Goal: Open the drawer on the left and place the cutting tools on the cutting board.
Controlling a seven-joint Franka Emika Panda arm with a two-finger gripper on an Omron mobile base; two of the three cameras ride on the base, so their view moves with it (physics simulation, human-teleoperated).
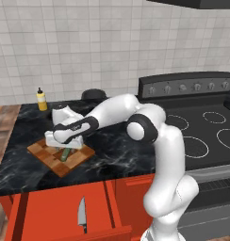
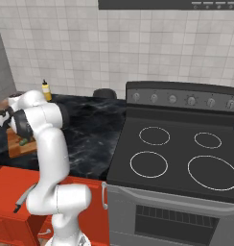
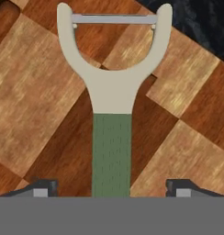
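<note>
Cutting board under edge-cropped peeler handle

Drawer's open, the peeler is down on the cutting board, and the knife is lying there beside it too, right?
Not the knife. The left base view shows the knife still inside the open drawer. The rest holds: the peeler lies on the cutting board, with the gripper open around its handle.

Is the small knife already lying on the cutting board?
No, the knife lies in the open drawer, while on the cutting board lies the peeler.
</note>
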